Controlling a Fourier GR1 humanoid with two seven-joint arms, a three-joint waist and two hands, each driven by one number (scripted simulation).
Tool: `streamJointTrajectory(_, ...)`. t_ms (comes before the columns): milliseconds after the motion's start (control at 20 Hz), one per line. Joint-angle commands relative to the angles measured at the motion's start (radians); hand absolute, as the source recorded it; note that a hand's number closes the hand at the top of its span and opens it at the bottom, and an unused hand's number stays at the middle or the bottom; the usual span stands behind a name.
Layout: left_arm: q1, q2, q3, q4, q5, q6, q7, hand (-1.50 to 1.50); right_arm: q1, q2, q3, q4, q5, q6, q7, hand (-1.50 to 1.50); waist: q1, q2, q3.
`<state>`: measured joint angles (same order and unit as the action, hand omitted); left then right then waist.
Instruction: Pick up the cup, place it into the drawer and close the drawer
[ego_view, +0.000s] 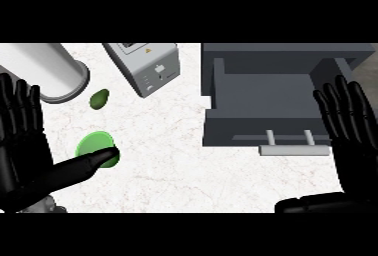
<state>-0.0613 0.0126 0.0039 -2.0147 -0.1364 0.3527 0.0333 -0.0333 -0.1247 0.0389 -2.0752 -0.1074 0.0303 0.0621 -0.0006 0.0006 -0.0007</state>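
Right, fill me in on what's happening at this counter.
The robot has both hands open over the counter. The left hand has its thumb right at the green cup, without curling round it. The right hand is held flat beside the open drawer, which holds nothing visible. The cup is not yet picked up.

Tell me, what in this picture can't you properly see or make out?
- Green cup, head view: the left hand's thumb covers its lower right rim.
- Open drawer, head view: the right hand hides its right wall.
- Grey appliance and white cylinder, head view: cut off by the top edge; the appliance's markings are too small to read.
- Small green object, head view: too small to identify.
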Motion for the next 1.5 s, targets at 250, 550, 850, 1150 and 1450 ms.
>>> streamJointTrajectory(250,-0.018,-0.012,-0.062,0.076,0.033,0.156,-0.016,-1.50,-0.016,0.026,-0.012,-0.023,-0.009,0.003,0.057,-1.50,0.000,-0.001,0.001)
streamJointTrajectory(550,-0.130,-0.013,-0.038,0.232,0.033,0.207,-0.075,-1.50,-0.059,0.043,-0.007,0.050,0.008,0.012,0.036,-1.50,-0.001,0.000,0.001)
streamJointTrajectory(850,-0.059,-0.011,-0.084,0.103,-0.011,0.235,0.043,-1.50,-0.016,0.035,-0.004,-0.063,-0.017,0.030,0.112,-1.50,0.000,-0.002,0.001)
streamJointTrajectory(1150,0.045,-0.012,-0.094,0.173,0.074,0.259,-0.108,-1.50,-0.017,0.052,-0.021,0.020,0.013,0.030,0.022,-1.50,0.001,-0.001,0.001)
streamJointTrajectory(1450,0.100,0.009,-0.046,0.165,0.142,0.214,-0.108,-1.50,-0.056,0.042,-0.044,0.035,0.009,0.037,0.029,-1.50,0.003,-0.001,0.001)
